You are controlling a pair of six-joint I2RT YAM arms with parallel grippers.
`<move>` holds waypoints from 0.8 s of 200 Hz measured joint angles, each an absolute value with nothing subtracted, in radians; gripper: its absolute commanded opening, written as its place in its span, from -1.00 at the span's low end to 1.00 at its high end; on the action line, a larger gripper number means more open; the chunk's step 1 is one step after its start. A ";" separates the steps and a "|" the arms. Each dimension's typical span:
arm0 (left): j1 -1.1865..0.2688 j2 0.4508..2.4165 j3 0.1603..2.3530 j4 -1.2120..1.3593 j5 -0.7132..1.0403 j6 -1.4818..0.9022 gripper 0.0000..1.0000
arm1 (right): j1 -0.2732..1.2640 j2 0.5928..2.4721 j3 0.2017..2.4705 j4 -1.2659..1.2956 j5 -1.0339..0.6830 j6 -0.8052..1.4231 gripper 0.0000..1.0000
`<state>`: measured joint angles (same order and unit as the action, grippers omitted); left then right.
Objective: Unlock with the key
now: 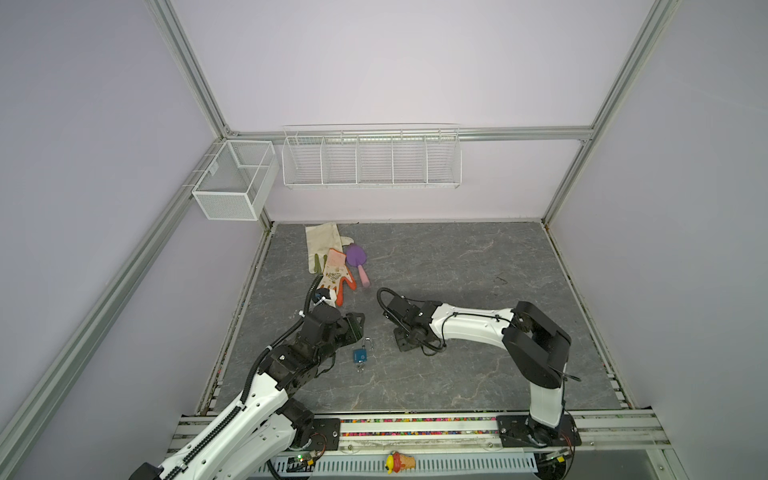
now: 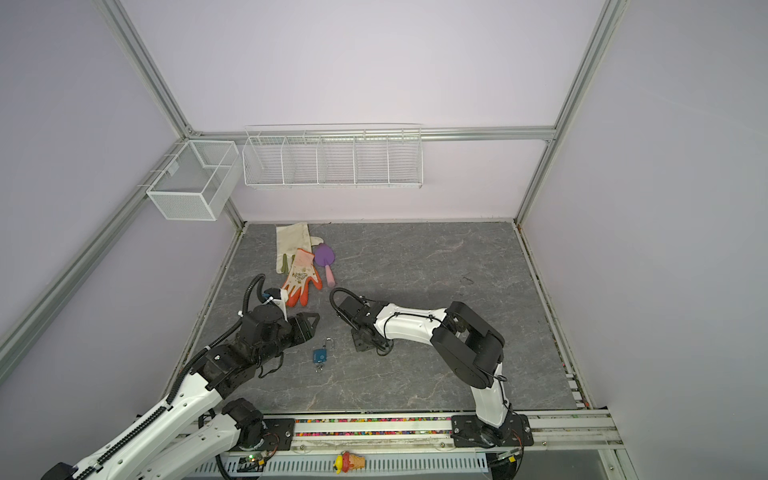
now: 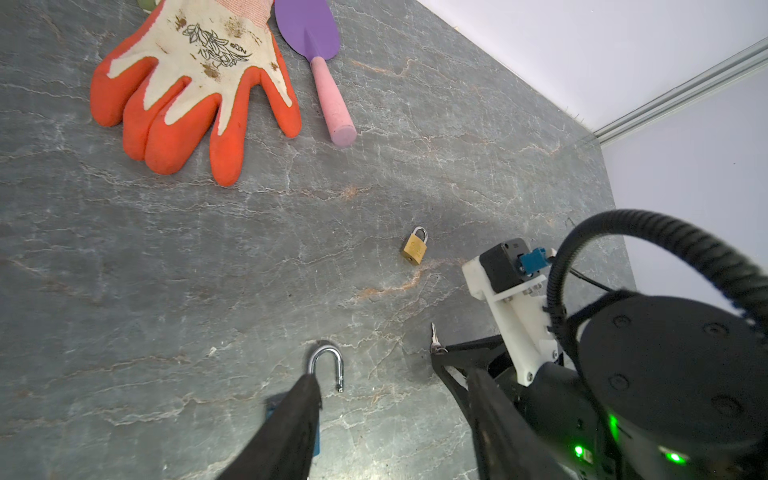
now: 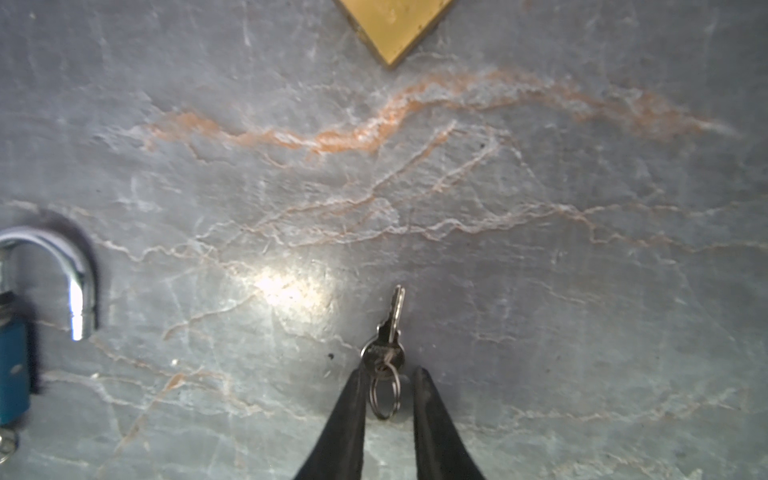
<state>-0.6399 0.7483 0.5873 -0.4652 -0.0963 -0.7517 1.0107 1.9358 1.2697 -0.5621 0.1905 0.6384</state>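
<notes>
Narrowed to a slit at the right gripper (image 4: 388, 374): jaws either side of the key ring (image 4: 384, 397), one finger (image 4: 347, 415) against the key's round head, yet no true pinch, judging by the sliver of table (image 4: 582, 187) showing between ring and far finger. Just past the tips, flat on the stone, the key (image 4: 395, 318), blade aimed toward the brass padlock (image 4: 395, 29), near but not touching. From the left wrist, shackle of that brass padlock seated in its body, so taken as locked and as the target. Off to one side, a blue padlock (image 1: 360, 355), shackle already sprung, small keys at its base. Spread wide and empty at the left gripper (image 1: 354, 323), poised just beside that blue padlock. Farther back, an orange glove (image 3: 195, 75) and a purple trowel (image 3: 307, 29), well apart from the work. Judged as the key pick-up, early in the task. Next: close fully, preferably on the head rather than the loose ring, so as to keep the blade rigid; then lift, turn toward the brass body and find its keyhole, not made out here. Probably calls for the left gripper to pin so small a lock.
</notes>
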 measured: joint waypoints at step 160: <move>-0.640 0.728 0.538 -0.359 -0.060 -0.867 0.16 | 1.011 1.903 1.230 -0.530 0.285 0.543 -0.88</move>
<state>-0.6399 0.7284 0.5385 -0.3592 -0.0597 -0.8673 1.0115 1.9034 1.2304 -0.5304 0.2848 0.5434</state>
